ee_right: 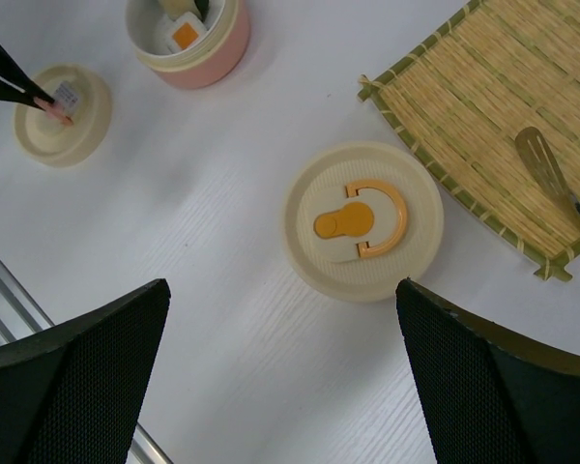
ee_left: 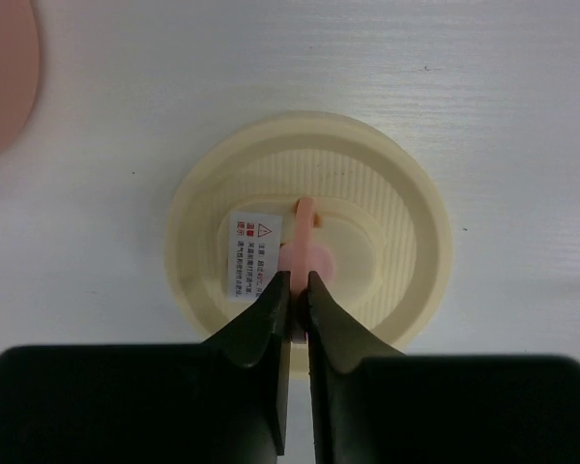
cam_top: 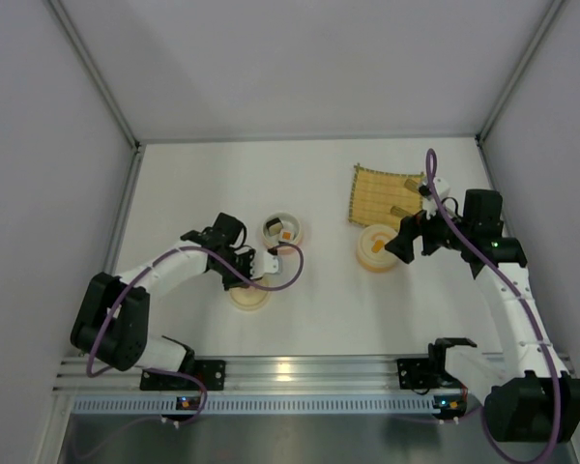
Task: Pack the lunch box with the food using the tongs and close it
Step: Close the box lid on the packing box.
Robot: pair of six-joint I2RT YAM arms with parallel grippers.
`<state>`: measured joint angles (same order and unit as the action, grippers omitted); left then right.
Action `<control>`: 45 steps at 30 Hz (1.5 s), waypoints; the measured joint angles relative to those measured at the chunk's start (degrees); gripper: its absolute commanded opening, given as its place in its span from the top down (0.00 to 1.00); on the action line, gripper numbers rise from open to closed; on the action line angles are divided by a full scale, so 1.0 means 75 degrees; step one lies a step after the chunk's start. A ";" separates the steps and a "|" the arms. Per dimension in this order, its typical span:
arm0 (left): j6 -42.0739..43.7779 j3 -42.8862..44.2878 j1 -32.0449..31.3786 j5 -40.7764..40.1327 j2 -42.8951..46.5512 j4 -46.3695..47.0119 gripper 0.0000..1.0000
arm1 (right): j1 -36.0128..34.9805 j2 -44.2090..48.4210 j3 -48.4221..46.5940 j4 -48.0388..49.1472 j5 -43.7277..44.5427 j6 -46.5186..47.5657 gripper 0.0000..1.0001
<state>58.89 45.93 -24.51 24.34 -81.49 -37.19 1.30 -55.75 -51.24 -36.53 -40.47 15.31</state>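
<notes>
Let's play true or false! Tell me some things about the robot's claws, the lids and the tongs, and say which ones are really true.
1. The left claw is pinching the pink handle of a cream lid. True.
2. The right claw is holding the tongs. False: it is wide open and holds nothing; the tongs lie on the bamboo mat.
3. The pink bowl has no lid on it and there is food inside. True.
4. The orange-handled lid sits on the bamboo mat. False: it sits beside the mat, not on it.
</notes>
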 measured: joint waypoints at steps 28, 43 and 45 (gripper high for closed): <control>-0.8670 0.7006 -0.0425 -0.3576 -0.2780 -0.1346 1.00 | 0.0003 0.0073 0.0029 0.0000 0.0044 -0.0012 0.01; -1.0509 0.7128 -0.0743 -0.4983 -0.4199 -0.1690 1.00 | 0.0058 0.0070 0.0035 0.0006 0.0192 -0.0012 0.01; -1.0643 0.7061 -0.0784 -0.5053 -0.4197 -0.1632 1.00 | 0.0058 0.0070 0.0035 0.0006 0.0192 -0.0017 0.01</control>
<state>-20.93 98.89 -30.39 -13.56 -112.97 -49.43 1.74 -55.22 -50.98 -36.49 -39.03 15.18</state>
